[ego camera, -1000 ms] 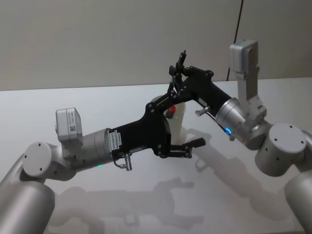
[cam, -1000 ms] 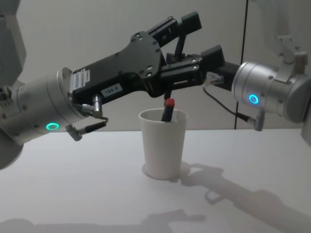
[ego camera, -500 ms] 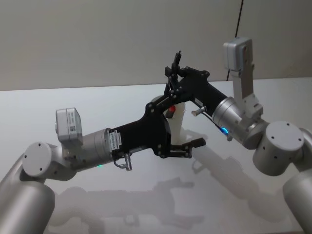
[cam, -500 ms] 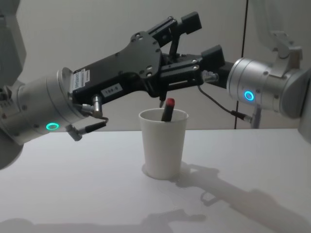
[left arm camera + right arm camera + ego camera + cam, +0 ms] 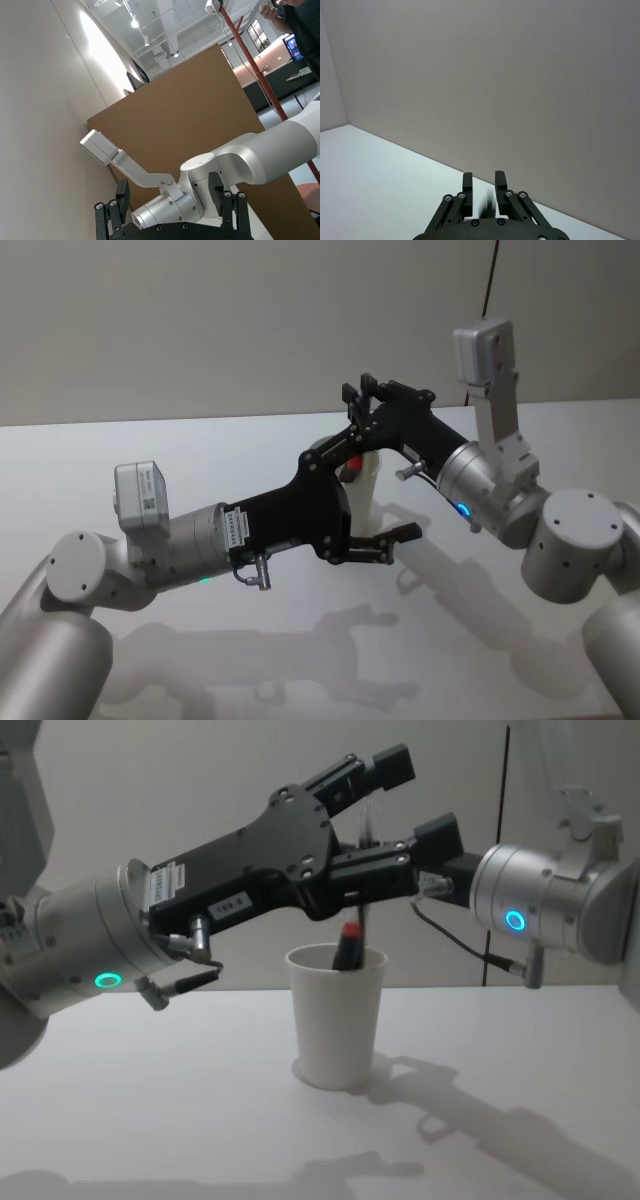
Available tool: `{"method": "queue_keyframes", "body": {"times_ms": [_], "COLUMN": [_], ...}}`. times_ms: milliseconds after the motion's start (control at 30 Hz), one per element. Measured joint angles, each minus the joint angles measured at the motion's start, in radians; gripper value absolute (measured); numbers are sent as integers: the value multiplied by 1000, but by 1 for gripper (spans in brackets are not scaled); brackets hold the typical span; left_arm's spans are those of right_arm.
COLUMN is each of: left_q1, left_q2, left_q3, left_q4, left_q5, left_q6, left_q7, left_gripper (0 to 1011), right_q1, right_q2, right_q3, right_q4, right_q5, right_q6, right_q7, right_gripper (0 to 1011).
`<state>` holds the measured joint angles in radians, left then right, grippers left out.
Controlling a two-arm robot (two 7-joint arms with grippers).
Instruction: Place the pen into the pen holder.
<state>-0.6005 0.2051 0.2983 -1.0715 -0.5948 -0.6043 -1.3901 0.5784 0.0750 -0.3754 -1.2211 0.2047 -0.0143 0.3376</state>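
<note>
Chest view: above the tapered white paper pen holder point(image 5: 337, 1016), where the red-capped pen point(image 5: 347, 947) stands, the left gripper point(image 5: 405, 797) reaches, jaws wide; the right gripper point(image 5: 362, 855) hovers, jaws narrow.

Pen holder point(image 5: 336, 1015): plain white paper cup, tapered toward its base, rolled rim at the top, standing upright on the white table surface near its middle. Pen point(image 5: 347, 945): dark barrel with a red end, resting inside the cup, tilted against the rim, its red end protruding just above the rim. In the head view the cup point(image 5: 364, 502) is largely hidden.
</note>
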Motion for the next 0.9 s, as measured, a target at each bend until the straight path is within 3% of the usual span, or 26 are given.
{"method": "queue_keyframes", "body": {"times_ms": [167,200,667,900], "left_q1": [0,0,0,0], "left_q2": [0,0,0,0], "left_q3": [0,0,0,0], "left_q4": [0,0,0,0], "left_q5": [0,0,0,0], "left_q6": [0,0,0,0], "left_q7": [0,0,0,0], "left_gripper": [1004,1004,1004,1004], "right_q1": [-2,-2,-12,-15], "right_q2": [1,1,4,5], "right_q3": [-1,-1,-3,-3], "right_q4": [-3,-4,-18,-22], "right_q5": [-8,-9,-16,-17], "right_q6": [10,11,16,16], "right_q7": [-13,-15,-39,-44], "right_gripper": [339,410,861,1001]}}
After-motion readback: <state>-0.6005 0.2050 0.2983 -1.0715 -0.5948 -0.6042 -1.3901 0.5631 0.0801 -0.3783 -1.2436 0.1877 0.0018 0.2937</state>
